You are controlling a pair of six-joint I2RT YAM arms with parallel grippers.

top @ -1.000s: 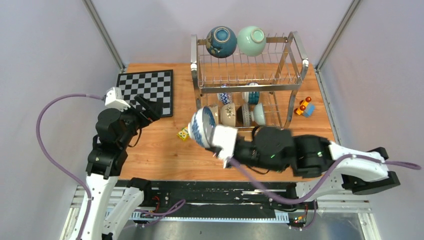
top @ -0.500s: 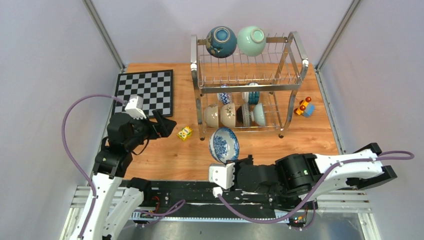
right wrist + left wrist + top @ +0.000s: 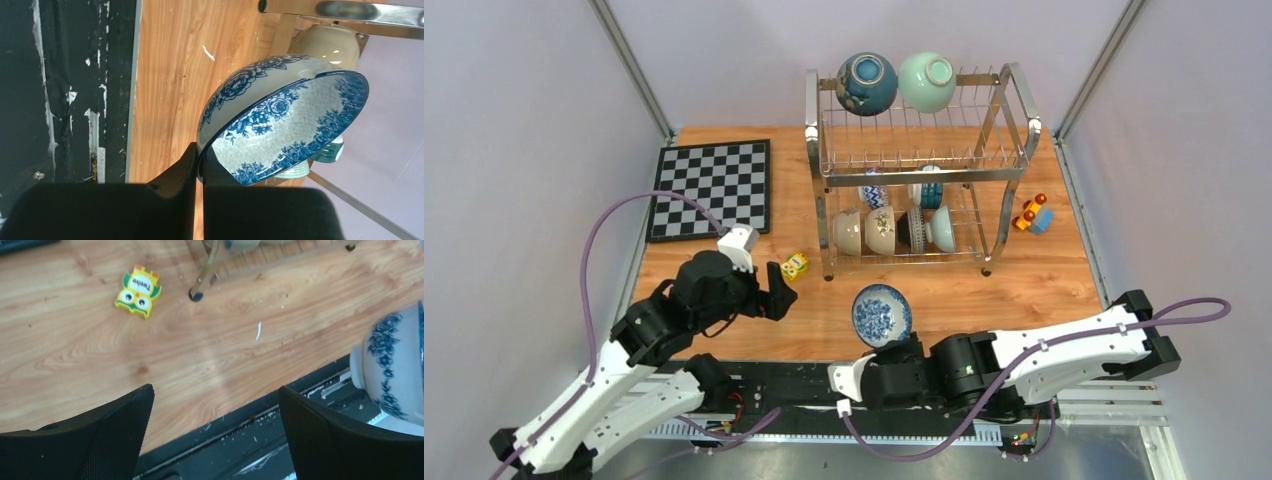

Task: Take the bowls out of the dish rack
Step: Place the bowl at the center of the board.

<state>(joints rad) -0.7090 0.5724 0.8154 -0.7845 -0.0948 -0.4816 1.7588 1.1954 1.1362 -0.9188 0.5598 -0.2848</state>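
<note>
The right claw (image 3: 199,161) pinches the thin rim of the blue-floral bowl (image 3: 280,112), probably stiff, slick and breakable; the left claw (image 3: 215,395) is spread, empty.

A flat brown wooden table (image 3: 1034,285) fills the middle. A black-and-white checked chessboard (image 3: 712,188) lies flat on its far left corner. A small yellow toy block (image 3: 795,266) lies on the wood, a little way from the board's near right corner. Up close it looks like an owl, with two big eyes, green and orange bits and the word "Twelve" on it. A thin white speck (image 3: 258,330) sits on the wood near it. A little toy car (image 3: 1032,215), red, orange and blue, sits far off on the right side. Pale purple walls (image 3: 524,120) stand all around.
</note>
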